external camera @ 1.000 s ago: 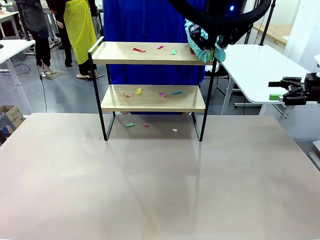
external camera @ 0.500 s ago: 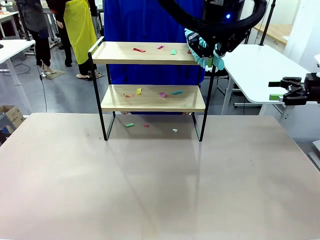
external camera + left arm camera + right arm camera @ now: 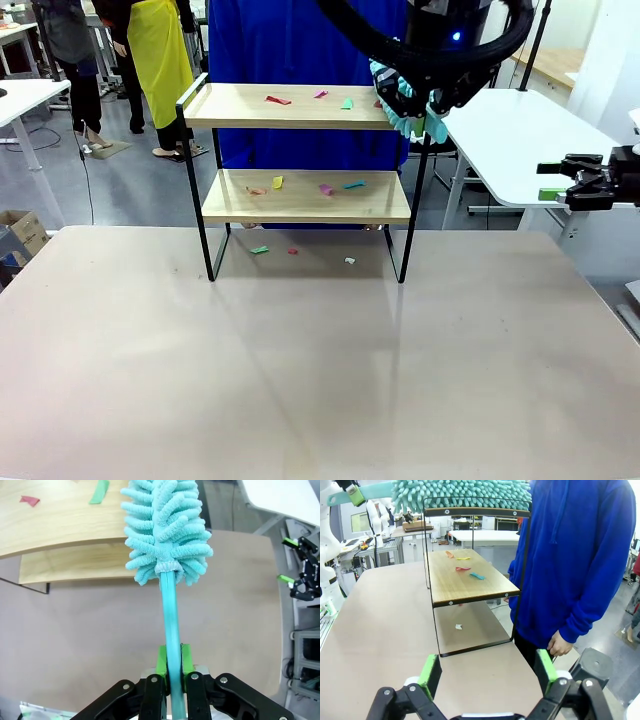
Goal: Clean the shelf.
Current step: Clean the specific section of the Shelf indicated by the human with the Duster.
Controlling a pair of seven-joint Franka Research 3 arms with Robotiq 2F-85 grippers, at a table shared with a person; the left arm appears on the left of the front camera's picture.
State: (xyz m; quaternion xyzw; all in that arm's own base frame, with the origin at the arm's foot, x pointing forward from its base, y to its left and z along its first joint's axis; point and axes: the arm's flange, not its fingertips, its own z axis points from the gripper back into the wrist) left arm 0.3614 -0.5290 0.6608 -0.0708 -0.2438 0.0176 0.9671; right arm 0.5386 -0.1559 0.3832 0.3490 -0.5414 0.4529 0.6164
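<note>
Front view: the shelf (image 3: 240, 108) is seen standing near the far edge of the beige tabletop (image 3: 300, 380), with a person in a blue hoodie (image 3: 290, 50) close behind it. Coloured paper scraps (image 3: 278, 100) are scattered over both boards and the tabletop beneath. At the right end of the top board a teal microfibre duster (image 3: 405, 105) is laid on or just above the wood, probably so that the scraps can be swept along the board.

The left arm is reached across from above, its wrist angled down at that end. In the left wrist view the left gripper (image 3: 170, 655) is seen clamped on the duster's thin handle, well back from the head, which likely gives reach.

Beyond the tabletop's right edge the right gripper (image 3: 548, 182) is held level, jaws spread wide and empty, seemingly parked clear of the sweep.
</note>
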